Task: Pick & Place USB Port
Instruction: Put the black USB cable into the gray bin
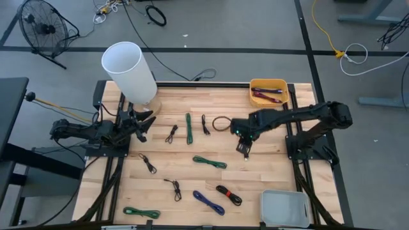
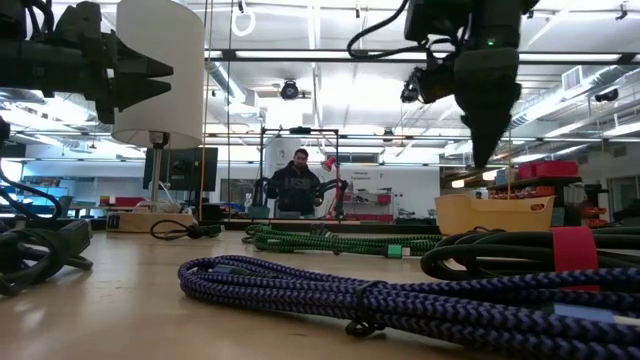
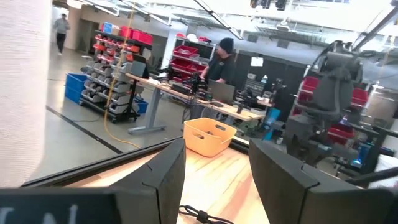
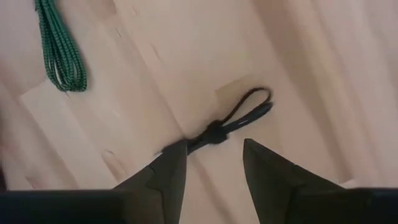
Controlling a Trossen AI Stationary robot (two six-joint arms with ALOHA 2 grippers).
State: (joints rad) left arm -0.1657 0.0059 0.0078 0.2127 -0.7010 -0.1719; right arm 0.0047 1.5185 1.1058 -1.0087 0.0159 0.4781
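USB cable [image 4: 231, 122], black, knotted at the middle into a short bundle, flat on the bare wood of the table [image 1: 268, 172], near the right-centre of the board. Seen in the right wrist view directly ahead of the fingers, knot midway between the two fingertips, loop end reaching past the gap.

Right gripper [image 4: 211, 146] hung above that bundle, pointed straight down, not touching it. Fingers parted to a moderate gap, nothing between them. Vertical pose judged as suited to a top-down pinch: thin cable, flat on wood, reachable only from above. Gap wide enough to straddle the knot, the thickest and firmest place to grip.

Green cable [image 4: 59, 50] off to one side, well apart, no obstacle to a descent.

Yellow bin [image 1: 268, 82] at the table's far right edge, already holding a dark red and a dark purple cable; probably the drop place, hence the right arm for this nearby pick. Grey tray [image 1: 263, 204] at the near right corner, contents not discernible.

Left gripper [image 1: 146, 121] waiting at the table's left side beside the white cylinder [image 1: 128, 70], held level, fingers partly open, empty; clear of the right arm's path.

Stage judged: aligned over the cable, descent and closing not yet done. Knot about centred between the fingers, so a clean pinch likely.
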